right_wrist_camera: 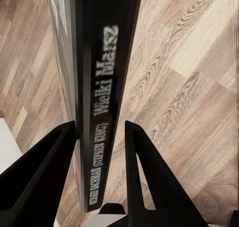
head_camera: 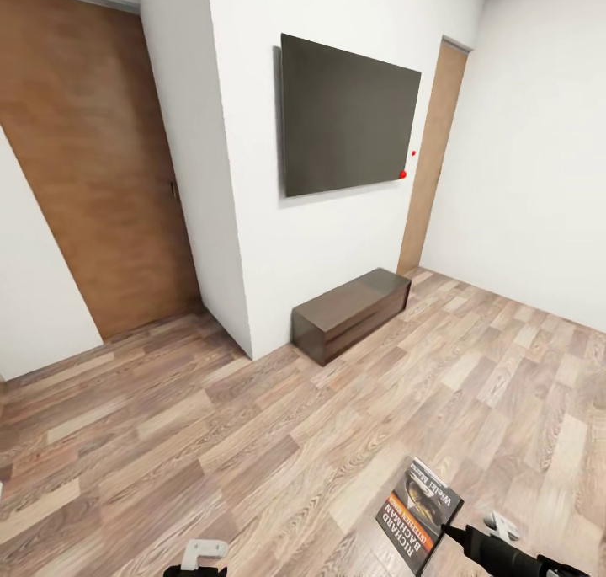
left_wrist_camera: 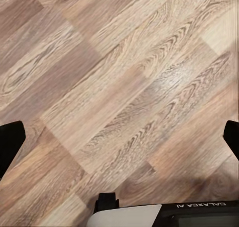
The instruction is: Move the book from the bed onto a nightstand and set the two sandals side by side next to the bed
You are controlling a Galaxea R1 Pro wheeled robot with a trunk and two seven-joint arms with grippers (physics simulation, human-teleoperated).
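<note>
Book (head_camera: 419, 514): clamped edge-on in right gripper (right_wrist_camera: 99, 152) jaws, carried above plank floor (head_camera: 252, 425). Left gripper (left_wrist_camera: 119, 137): jaws apart, empty. Risk: thin book slipping from narrow grip in transit.

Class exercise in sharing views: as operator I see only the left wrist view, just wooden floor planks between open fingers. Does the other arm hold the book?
Observer: Yes. In the right wrist view the right gripper is shut on the book, whose spine faces the camera.
Operator: Is there any furniture ahead?
Observer: The head view shows a low dark brown cabinet standing on the floor against the white wall.
Operator: Is there anything above it?
Observer: A dark wall-mounted screen hangs on that wall, over the cabinet.
</note>
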